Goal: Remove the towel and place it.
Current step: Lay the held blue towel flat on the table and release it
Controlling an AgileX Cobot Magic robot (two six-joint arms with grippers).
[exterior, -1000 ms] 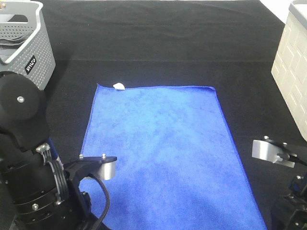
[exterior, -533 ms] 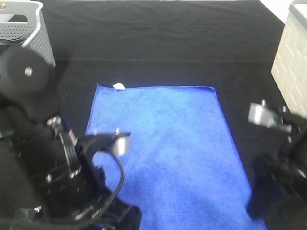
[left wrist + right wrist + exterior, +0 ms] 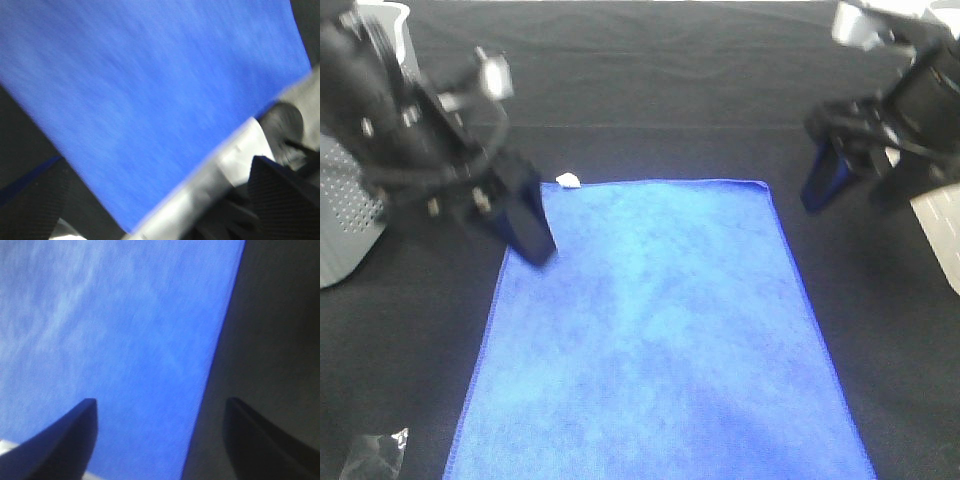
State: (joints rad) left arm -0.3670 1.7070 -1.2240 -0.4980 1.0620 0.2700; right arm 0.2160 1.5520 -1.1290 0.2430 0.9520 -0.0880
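Looking down on the towel (image 3: 660,330), spread flat on the black surface (image 3: 670,90) with a straight far hem and a white tag (image 3: 568,181) poking out at the far left corner. Can follow both long edges cleanly toward the near end, then cut off by the frame, so no view of the near hem. Plenty of bare black cloth beyond the far hem and down both sides.

Got the left claw (image 3: 532,240) over the far left corner, tips just inside the left hem, near the tag but apart from it. Can't tell whether touching the fabric. Spread wide going by the wrist view: 2 dark fingers (image 3: 30,210) off at opposite sides with blue fabric between, pinching nothing. Super blurry there though, plus a pale grey band crossing the shot, impossible to identify.

Right claw (image 3: 823,188) off the towel, over bare cloth just beyond the far right corner. Also spread, 2 dark blue fingers (image 3: 65,435) well apart, towel edge and black cloth showing between, holding nothing.

Tight spots: grey basket (image 3: 345,225) at the left edge, mostly hidden behind the left arm, and white bin (image 3: 935,225) at the right, partly behind the right arm. Small crumpled clear thing (image 3: 375,455) at the near left, no clue what.
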